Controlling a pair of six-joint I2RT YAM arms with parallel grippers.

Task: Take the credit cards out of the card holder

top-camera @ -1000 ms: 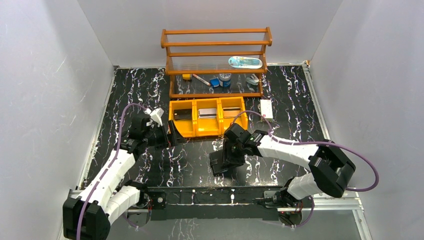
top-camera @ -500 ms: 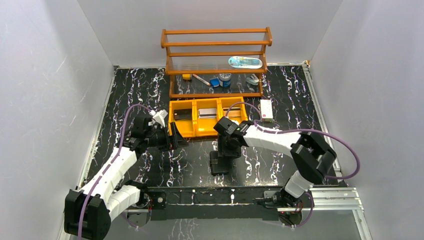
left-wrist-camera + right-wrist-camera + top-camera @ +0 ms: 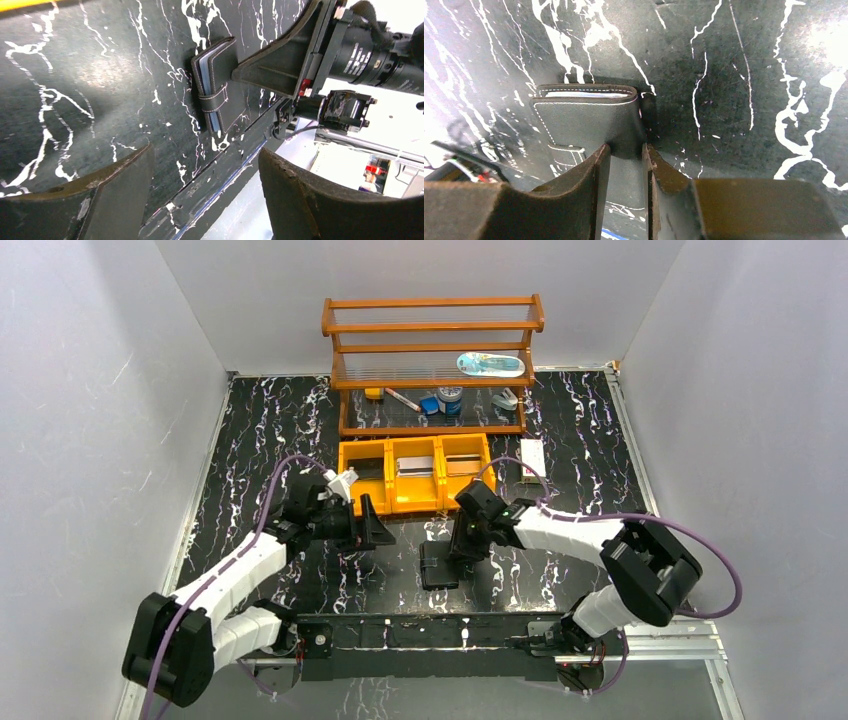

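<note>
Near the table's (image 3: 260,420) front edge, the closed wallet (image 3: 437,567) lies flat. The right gripper (image 3: 462,548) pinches its edge between narrow jaws. The left gripper (image 3: 378,532) hovers near it, jaws spread, empty.

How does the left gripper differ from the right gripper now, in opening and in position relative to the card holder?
Opening: the left gripper stands wide open, nothing between its fingers; the right gripper has narrow jaws. Position: the left gripper is apart from the card holder; the right gripper has the holder's corner between its fingers, a firm pinch unconfirmed. Both face the closed card holder.
</note>
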